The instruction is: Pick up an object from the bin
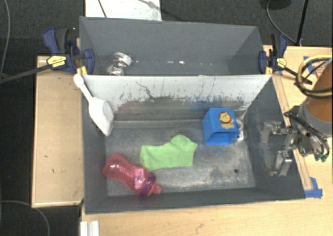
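I've got the end effector (281, 149) over on the right side of the bin (171, 198), hanging above the sloping right wall, and from this angle I can't tell whether it's spread or pressed together. The nearest thing to it is the blue box (219, 126) with a yellow lion face on it, at the back right of the floor, apart from the end effector. Left of that, a crumpled green cloth (169, 153) lies mid-floor. A pink bottle (127, 173) is on its side at the front left, just beside the cloth. A white scoop (99, 111) leans on the left wall.
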`<state>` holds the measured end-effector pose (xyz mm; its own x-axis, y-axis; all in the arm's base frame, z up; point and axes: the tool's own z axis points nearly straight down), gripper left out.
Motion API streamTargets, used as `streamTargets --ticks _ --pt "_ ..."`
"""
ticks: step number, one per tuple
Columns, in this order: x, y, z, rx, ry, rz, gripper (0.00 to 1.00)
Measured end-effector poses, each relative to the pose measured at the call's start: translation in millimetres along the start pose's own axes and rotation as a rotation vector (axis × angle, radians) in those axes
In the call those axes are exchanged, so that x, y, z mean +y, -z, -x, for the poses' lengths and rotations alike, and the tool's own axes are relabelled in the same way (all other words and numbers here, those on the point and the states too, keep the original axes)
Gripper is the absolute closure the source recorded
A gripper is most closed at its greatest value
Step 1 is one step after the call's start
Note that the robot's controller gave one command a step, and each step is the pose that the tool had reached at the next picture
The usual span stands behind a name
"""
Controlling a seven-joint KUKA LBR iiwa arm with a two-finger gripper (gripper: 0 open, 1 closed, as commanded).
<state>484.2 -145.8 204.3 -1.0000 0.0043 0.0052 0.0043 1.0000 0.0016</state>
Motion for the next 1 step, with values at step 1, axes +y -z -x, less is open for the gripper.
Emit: streamTargets --ticks 1 --pt "0.7 4.4 1.8 -0.008 0.006 -0.002 0.00"
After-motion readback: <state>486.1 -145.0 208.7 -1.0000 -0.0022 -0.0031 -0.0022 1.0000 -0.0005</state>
